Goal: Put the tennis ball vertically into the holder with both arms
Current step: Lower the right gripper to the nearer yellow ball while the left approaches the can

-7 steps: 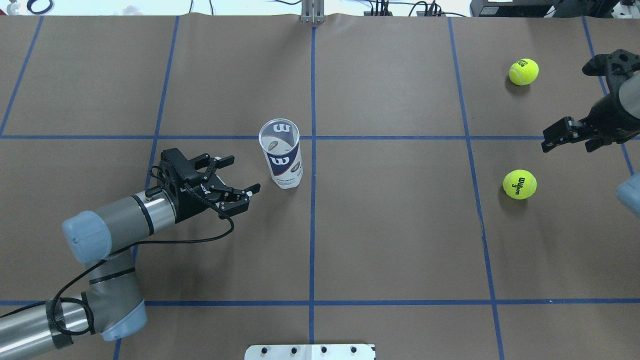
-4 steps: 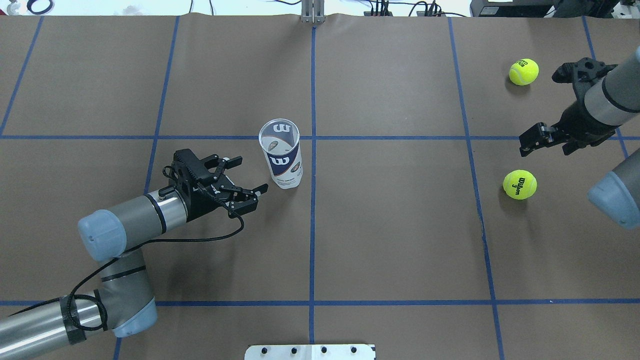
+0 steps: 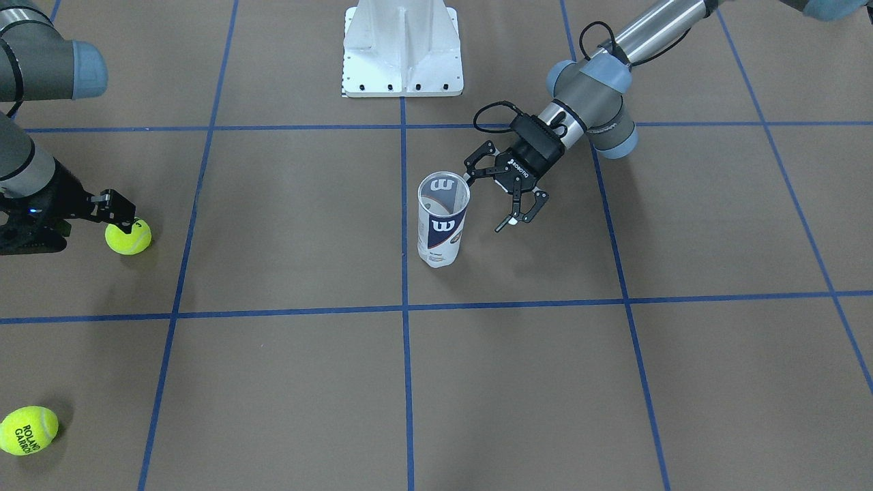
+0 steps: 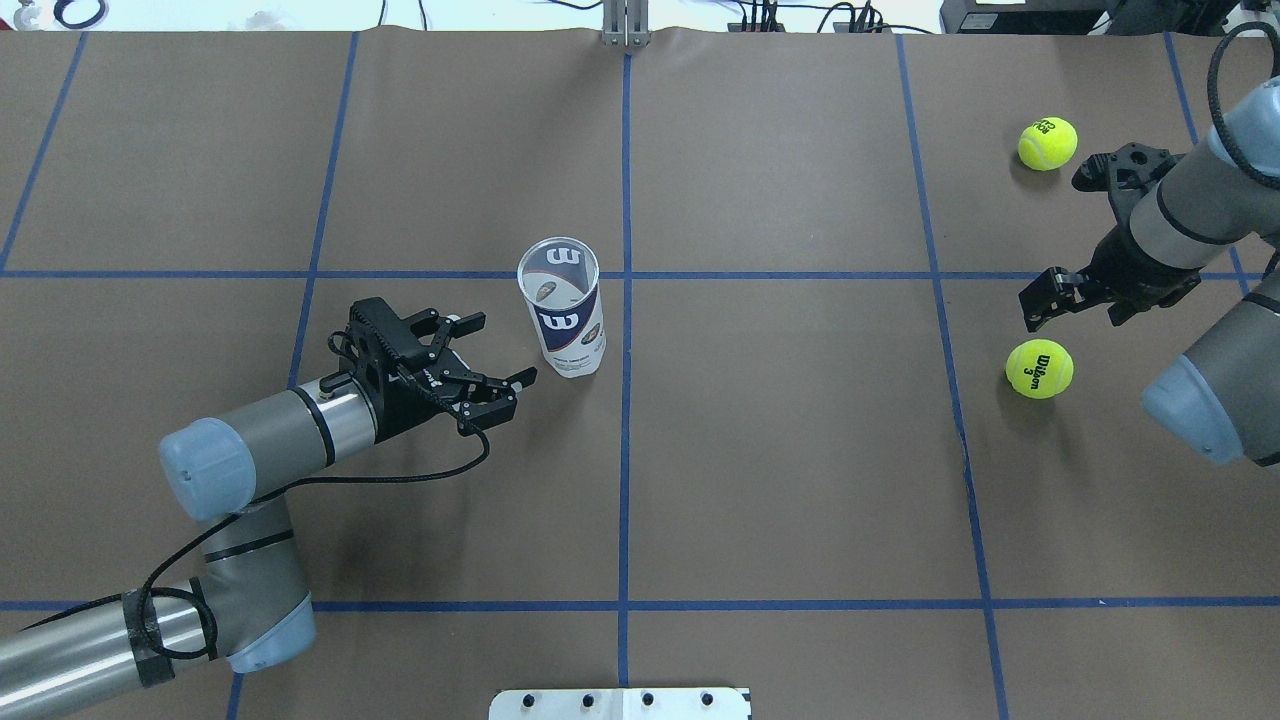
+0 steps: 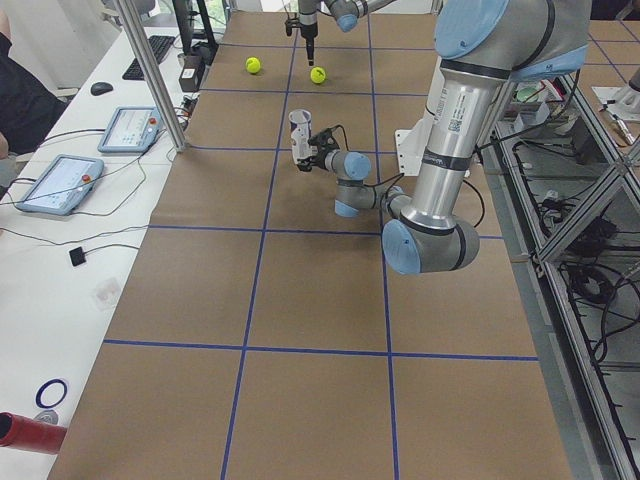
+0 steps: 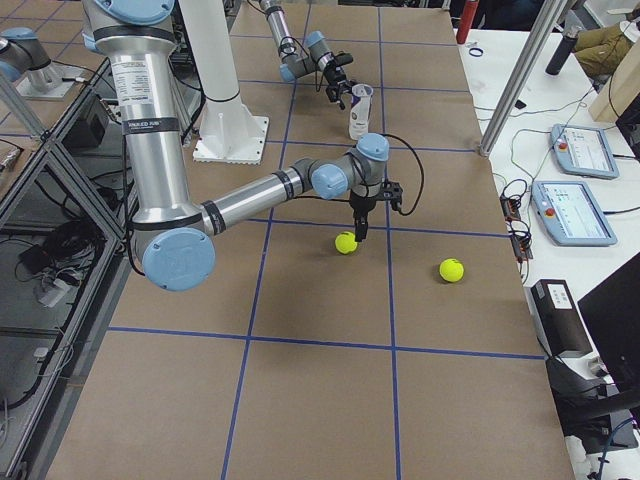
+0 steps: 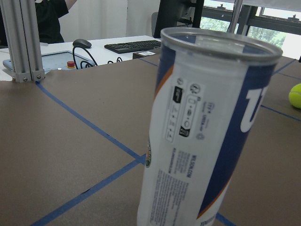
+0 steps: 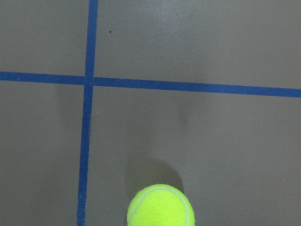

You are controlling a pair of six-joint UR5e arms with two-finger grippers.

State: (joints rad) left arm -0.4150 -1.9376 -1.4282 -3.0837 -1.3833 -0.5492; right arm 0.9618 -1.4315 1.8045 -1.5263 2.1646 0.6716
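The holder, a clear can with a navy "W" label, stands upright and empty near the table's middle; it also shows in the front view and fills the left wrist view. My left gripper is open and empty, lying level just left of the can, not touching it. My right gripper is open and empty, pointing down just above and beyond the Wilson tennis ball. That ball sits at the bottom edge of the right wrist view.
A second tennis ball lies farther back on the right, marked Roland Garros in the front view. The white pedestal base stands at the robot's side of the table. Blue tape lines cross the brown table cover.
My left gripper moved right, closer to the can, then held still. My right arm moved down and slightly left, bringing its gripper closer to the Wilson ball.
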